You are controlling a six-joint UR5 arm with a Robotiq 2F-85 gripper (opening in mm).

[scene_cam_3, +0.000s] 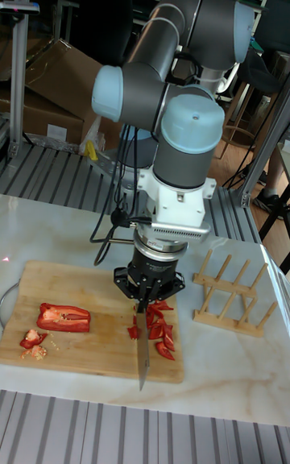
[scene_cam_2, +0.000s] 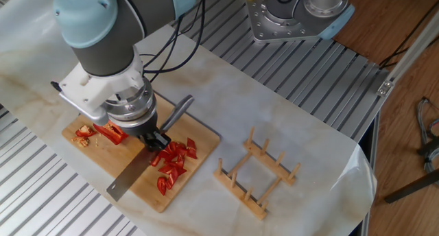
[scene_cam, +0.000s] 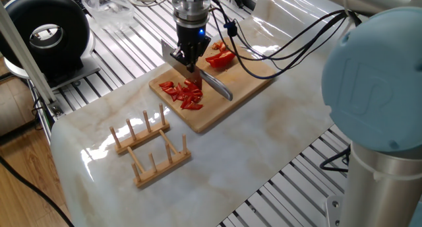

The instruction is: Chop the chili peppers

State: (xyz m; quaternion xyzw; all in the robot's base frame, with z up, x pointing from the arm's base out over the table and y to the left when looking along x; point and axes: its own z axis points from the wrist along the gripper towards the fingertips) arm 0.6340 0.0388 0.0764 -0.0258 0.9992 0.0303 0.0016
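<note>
On the wooden cutting board [scene_cam: 227, 100] [scene_cam_2: 106, 157] [scene_cam_3: 80, 347] lie the chili peppers: a pile of small red cut bits [scene_cam: 186, 94] [scene_cam_2: 173, 164] [scene_cam_3: 159, 330] and one uncut half [scene_cam: 221, 57] [scene_cam_2: 110, 132] [scene_cam_3: 63, 316] farther along the board. My gripper [scene_cam: 186, 55] [scene_cam_2: 153, 138] [scene_cam_3: 145, 296] is shut on a knife [scene_cam: 214, 87] [scene_cam_2: 129, 180] [scene_cam_3: 142, 354]. The blade stands edge-down on the board, pressed against the pile of bits. Its grey handle [scene_cam_2: 178, 112] sticks out past the gripper.
A wooden peg rack [scene_cam: 150, 146] [scene_cam_2: 256, 178] [scene_cam_3: 230, 295] stands on the marble tabletop beside the board. A few pepper scraps and seeds [scene_cam_2: 85, 135] [scene_cam_3: 34, 341] lie at the board's far end. A black round device [scene_cam: 46, 35] sits off the table's corner.
</note>
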